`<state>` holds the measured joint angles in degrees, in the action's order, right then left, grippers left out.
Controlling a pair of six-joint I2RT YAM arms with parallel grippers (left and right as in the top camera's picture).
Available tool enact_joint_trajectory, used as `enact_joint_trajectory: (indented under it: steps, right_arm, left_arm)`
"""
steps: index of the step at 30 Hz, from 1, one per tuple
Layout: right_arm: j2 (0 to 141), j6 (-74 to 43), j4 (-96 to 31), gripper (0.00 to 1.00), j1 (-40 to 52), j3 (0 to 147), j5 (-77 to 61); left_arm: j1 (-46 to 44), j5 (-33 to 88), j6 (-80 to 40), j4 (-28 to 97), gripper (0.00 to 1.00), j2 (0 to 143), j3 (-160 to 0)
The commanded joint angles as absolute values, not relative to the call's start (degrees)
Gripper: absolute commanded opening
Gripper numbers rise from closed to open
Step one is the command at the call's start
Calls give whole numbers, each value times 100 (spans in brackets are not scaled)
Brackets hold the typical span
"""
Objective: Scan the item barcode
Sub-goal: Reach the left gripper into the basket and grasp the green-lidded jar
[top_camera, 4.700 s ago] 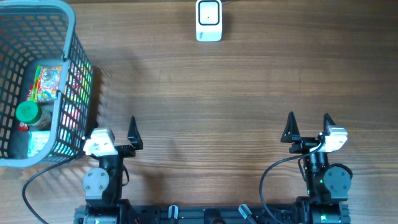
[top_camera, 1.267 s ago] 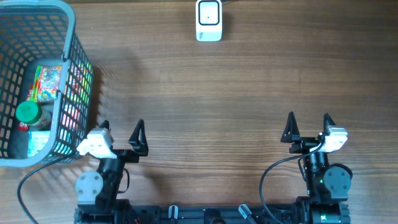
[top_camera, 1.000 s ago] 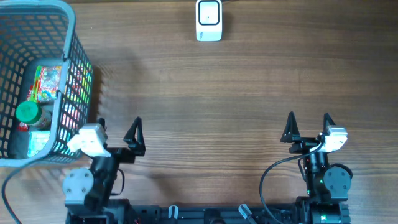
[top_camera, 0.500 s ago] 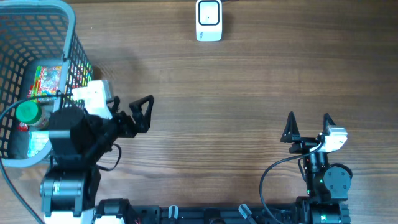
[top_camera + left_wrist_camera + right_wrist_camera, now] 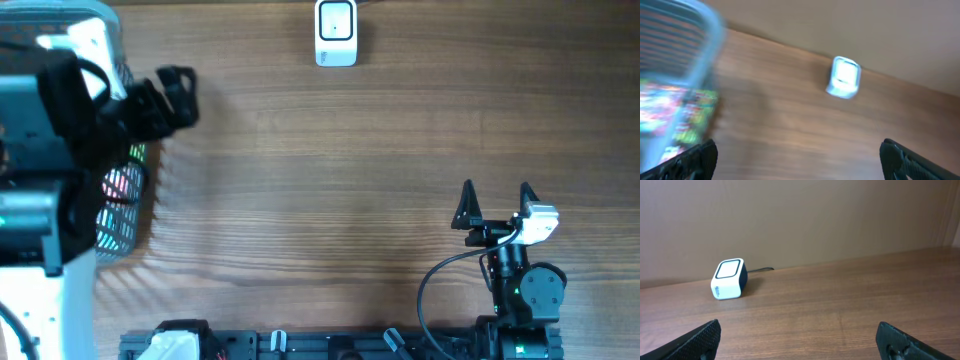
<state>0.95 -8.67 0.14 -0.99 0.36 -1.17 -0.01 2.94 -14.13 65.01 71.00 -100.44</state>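
The white barcode scanner (image 5: 336, 33) stands at the table's far edge, also in the left wrist view (image 5: 844, 77) and the right wrist view (image 5: 729, 279). Items lie in the blue-grey mesh basket (image 5: 128, 210) at the far left. My raised left arm hides most of them from overhead. A colourful packet (image 5: 682, 112) shows blurred inside the basket (image 5: 700, 30). My left gripper (image 5: 172, 98) hangs high beside the basket's right wall, open and empty (image 5: 800, 162). My right gripper (image 5: 495, 205) rests open near the front right, with only bare wood between its fingers (image 5: 800, 342).
A dark cable runs from the scanner (image 5: 760, 270) towards the back wall. Wooden tabletop (image 5: 350, 180) stretches between the basket and the right arm. The left arm's body (image 5: 45, 170) fills the left edge of the overhead view.
My left arm has risen from the front edge and swung back and left over the basket, its gripper staying open. The right arm has not moved.
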Motion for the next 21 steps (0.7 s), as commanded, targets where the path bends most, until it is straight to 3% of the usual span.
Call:
enact_joint_trajectory:
  steps: [1,5,11,14,21]
  right_arm:
    - [102,-766,34,100,-78,30,-27]
    - [102,-766,34,100,-78,30,-25]
    - [102,-766,34,100,-78,30,-25]
    - [102,-766,34,100,-78,30,-27]
    - [102,-766,34,100,-78,30,-27]
  left_arm:
    - [443,-1520,-2366,6757,100,7330,-10665]
    - [1594,-1603,-3242,6879,100,7371,-10663]
    - [3111,-1160,-3647,7485,100,8084,-10661]
    - [3441,-1181,-4101,7710,100,8512,-10497]
    - [3544,-1378,-4073,6958,100,9330,-9577]
